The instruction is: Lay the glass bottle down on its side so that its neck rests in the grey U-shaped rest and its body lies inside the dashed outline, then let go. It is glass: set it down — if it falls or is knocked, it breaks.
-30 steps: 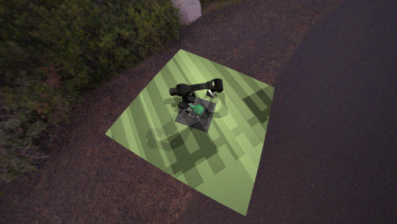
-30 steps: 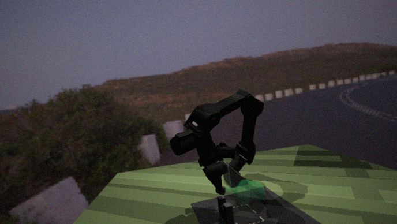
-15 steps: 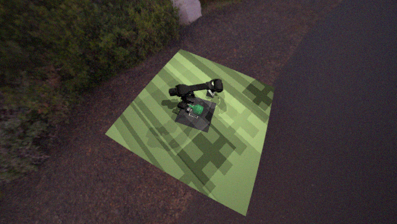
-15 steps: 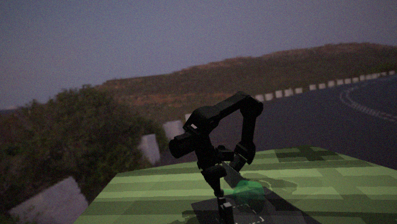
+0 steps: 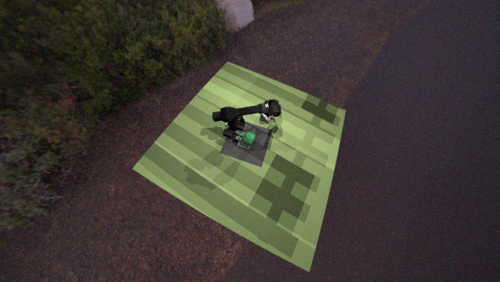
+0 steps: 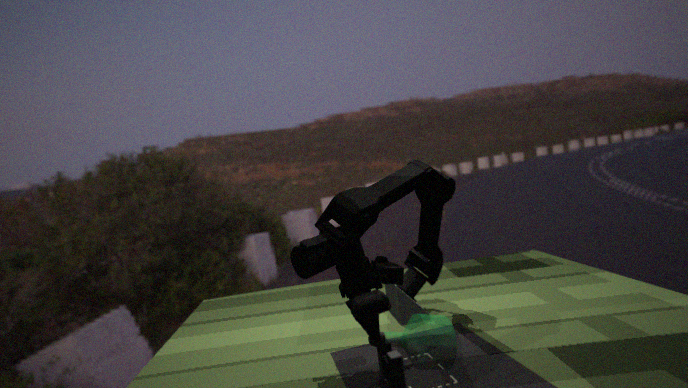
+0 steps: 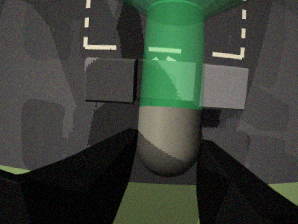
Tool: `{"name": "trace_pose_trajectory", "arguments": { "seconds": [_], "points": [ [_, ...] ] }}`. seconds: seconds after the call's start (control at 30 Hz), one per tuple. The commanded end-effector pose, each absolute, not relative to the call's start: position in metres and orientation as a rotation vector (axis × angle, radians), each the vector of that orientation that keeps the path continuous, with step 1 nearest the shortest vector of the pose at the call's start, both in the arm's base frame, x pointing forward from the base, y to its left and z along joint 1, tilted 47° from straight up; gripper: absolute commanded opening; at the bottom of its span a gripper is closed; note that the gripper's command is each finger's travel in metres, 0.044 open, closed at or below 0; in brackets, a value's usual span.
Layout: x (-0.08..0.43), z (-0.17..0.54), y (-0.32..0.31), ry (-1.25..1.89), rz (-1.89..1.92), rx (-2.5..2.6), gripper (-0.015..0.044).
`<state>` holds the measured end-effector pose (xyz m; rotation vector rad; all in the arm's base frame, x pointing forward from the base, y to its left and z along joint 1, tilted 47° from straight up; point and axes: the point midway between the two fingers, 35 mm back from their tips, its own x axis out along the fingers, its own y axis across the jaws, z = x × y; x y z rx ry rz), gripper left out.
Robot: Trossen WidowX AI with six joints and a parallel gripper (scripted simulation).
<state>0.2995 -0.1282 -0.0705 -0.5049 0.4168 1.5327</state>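
Outdoors, beside a dusky road (image 5: 436, 152) (image 6: 510, 215), a green patterned counter (image 5: 227, 205) (image 6: 270, 327) carries a dark grey mat (image 5: 251, 158) (image 6: 505, 370) (image 7: 42, 122) beneath a black robot arm (image 5: 247, 110) (image 6: 395, 187). A pale mark (image 5: 267, 105) on the arm is too small to read. The glass bottle (image 5: 248, 137) (image 6: 430, 332) (image 7: 175, 30) lies roughly level over the mat, its long axis running from the rounded body to a slim neck held in the jaws (image 5: 235, 134) (image 6: 383, 341). From above, the neck points left, the body right; in the wrist view, the neck points down the frame. Translucent emerald green, with the dashed outline (image 5: 244, 147) (image 6: 454, 382) (image 7: 101, 47) showing through, the glass gives way to an opaque, beige-grey rounded tip (image 7: 169, 125). The jaws are closed on this neck end, one finger at either side. The neck crosses above the gap in the grey U-shaped rest (image 5: 238, 138) (image 6: 395, 369) (image 7: 225, 86); whether they touch cannot be told.
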Motion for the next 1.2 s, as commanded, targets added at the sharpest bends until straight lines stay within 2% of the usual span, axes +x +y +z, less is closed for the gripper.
{"name": "trace_pose_trajectory", "arguments": {
  "seconds": [0.0,1.17],
  "points": [
    [0.299,-0.076,-0.126,0.418,1.533,-0.500,0.0101],
    [0.299,-0.090,-0.120,0.409,1.528,-0.535,0.0101]
  ]
}}
